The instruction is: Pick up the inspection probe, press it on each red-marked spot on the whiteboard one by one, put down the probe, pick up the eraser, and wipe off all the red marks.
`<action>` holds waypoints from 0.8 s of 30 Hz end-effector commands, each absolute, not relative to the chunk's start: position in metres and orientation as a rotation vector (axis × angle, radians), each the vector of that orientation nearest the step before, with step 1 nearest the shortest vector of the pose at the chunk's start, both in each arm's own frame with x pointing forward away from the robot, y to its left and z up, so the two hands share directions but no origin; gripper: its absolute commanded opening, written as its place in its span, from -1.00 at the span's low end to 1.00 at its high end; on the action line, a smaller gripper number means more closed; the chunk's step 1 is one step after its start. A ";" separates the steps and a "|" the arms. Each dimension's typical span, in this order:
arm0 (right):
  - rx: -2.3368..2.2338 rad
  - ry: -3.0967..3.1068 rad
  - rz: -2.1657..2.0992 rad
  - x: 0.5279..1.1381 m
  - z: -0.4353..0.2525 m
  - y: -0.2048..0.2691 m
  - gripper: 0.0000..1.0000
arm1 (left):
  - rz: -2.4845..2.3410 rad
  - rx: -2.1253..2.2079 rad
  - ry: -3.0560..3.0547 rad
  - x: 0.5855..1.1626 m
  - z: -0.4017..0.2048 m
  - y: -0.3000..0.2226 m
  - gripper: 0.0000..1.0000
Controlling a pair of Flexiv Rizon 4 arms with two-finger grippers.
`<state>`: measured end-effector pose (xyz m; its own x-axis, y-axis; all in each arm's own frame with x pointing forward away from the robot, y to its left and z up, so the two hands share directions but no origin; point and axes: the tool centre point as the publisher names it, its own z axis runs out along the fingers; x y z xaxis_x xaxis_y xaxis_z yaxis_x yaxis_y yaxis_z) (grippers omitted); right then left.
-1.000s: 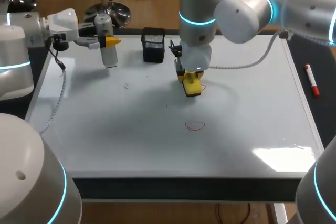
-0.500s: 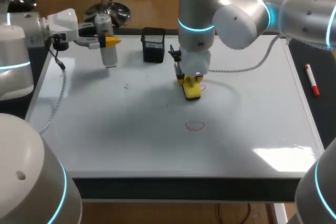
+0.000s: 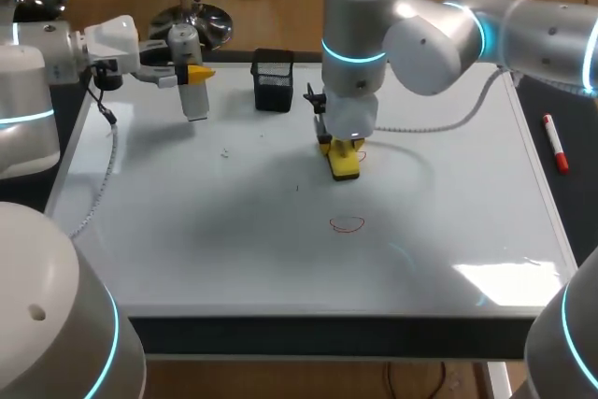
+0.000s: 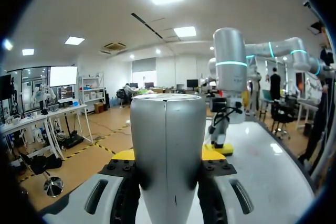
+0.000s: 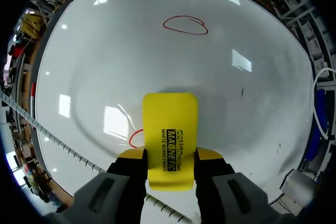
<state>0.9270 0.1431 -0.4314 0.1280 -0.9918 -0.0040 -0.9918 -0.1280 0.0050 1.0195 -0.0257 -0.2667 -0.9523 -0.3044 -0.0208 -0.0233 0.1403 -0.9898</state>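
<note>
— Here, in the head view, what are we holding with our left gripper (image 3: 192, 73)?

— We are holding the inspection probe (image 3: 193, 92), a silvery cylinder. Both yellow-tipped fingers are clamping it from two sides, standing only as far apart as its body is wide. It is hanging upright over the far left part of the whiteboard (image 3: 234, 249), to the left of the black mesh basket (image 3: 273, 81). Whether its lower end is touching the surface, we cannot tell.

— And what is our right gripper (image 3: 344, 149) doing?

— It is pointing down near the middle of the board, with its fingers closing against the two long sides of the eraser (image 3: 345, 163), a flat yellow block. In the right wrist view the block is sticking out ahead of the fingertips (image 5: 209, 153), and its left side is covering part of the lower red mark. Only a curved stroke of that mark is showing beside the block.

— Are we seeing any other marks?

— Yes: the red loop (image 3: 347, 223) is lying uncovered on the board, nearer to us than the eraser and apart from it.

— What else is lying about?

— A red marker (image 3: 555, 143) is lying on the dark strip just off the board's right edge, and a thin cable (image 3: 105, 170) is trailing along the left edge.
</note>
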 end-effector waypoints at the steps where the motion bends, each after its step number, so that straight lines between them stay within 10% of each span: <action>1: 2.357 -2.070 -0.013 0.926 -0.435 0.134 -1.00 | -1.901 -0.322 2.196 1.019 -0.266 -0.026 -1.00; 24: 2.246 -2.121 -0.029 0.924 -0.453 0.091 -1.00 | -1.901 -0.322 2.196 1.019 -0.266 -0.026 -1.00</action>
<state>0.9249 0.1007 -0.4344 0.0568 -0.9982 0.0188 -0.9971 -0.0558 0.0516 1.0194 -0.0257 -0.2667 -0.9523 -0.3044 -0.0208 -0.0232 0.1403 -0.9898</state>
